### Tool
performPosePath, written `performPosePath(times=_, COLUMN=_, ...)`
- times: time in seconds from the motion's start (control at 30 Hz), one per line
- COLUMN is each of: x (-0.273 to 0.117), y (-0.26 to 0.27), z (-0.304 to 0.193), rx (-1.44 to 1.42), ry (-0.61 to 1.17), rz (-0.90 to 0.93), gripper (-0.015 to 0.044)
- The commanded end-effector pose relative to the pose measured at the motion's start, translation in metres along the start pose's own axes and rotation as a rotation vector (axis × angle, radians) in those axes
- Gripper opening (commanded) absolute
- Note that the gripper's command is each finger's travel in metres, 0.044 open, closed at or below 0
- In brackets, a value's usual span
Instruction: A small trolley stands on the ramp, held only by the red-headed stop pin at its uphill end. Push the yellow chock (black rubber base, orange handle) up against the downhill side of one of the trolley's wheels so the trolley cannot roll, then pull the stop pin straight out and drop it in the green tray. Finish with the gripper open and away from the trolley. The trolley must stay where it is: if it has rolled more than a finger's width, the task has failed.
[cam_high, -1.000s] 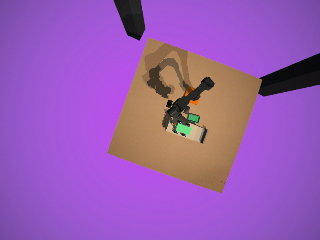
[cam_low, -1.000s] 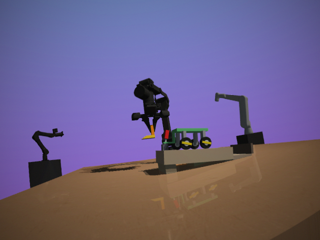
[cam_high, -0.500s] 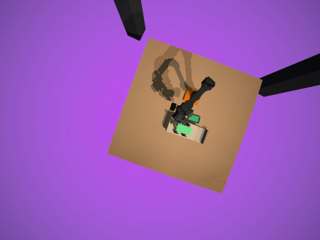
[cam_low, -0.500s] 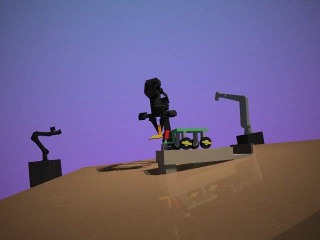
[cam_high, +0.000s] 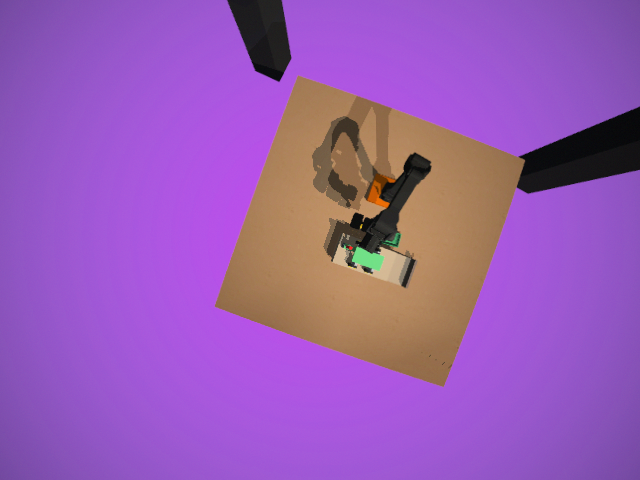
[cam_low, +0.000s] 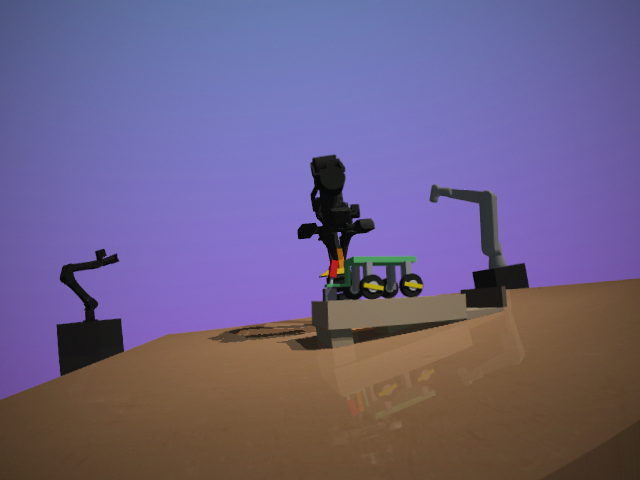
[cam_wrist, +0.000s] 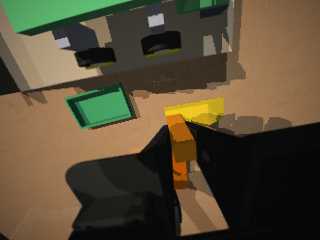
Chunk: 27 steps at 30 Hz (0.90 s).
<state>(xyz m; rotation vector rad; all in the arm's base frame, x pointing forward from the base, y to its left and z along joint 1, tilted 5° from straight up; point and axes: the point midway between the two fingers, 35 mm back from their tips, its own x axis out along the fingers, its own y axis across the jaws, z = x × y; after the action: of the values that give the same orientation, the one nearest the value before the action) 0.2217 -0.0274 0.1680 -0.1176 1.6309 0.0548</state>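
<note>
My gripper (cam_low: 339, 251) (cam_wrist: 176, 128) is shut on the orange handle of the yellow chock (cam_low: 338, 271) (cam_wrist: 202, 111). The chock hangs in the air beside the ramp, clear of the wheels in the wrist view. The trolley, with green top (cam_high: 368, 258) (cam_low: 385, 259) (cam_wrist: 60, 12) and black wheels, stands on the beige ramp (cam_high: 395, 266) (cam_low: 392, 312) (cam_wrist: 40, 65). The red-headed stop pin (cam_high: 350, 248) (cam_low: 333, 268) stands upright at the trolley's end. The green tray (cam_high: 397, 238) (cam_wrist: 102, 107) lies empty on the table beside the ramp. The fingertips are hidden by the arm in the top view.
The arm's orange base (cam_high: 378, 190) is on the tray's side of the ramp. A black arm (cam_low: 77, 276) on a block stands at far left in the exterior view, and a grey arm (cam_low: 488, 222) at right. A dark block (cam_low: 483, 297) is at the ramp's far end.
</note>
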Motion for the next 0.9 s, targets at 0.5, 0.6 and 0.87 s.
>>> performPosePath(times=0.5, x=0.002, y=0.068, z=0.017, rx=0.003, ry=-0.003, rz=0.009, gripper=0.0)
performPosePath(times=0.6, x=0.003, y=0.079, z=0.019, rx=0.003, ry=-0.004, rz=0.01, gripper=0.0)
performPosePath(times=0.87, x=0.004, y=0.11, z=0.027, rx=0.003, ry=-0.004, rz=0.012, gripper=0.0)
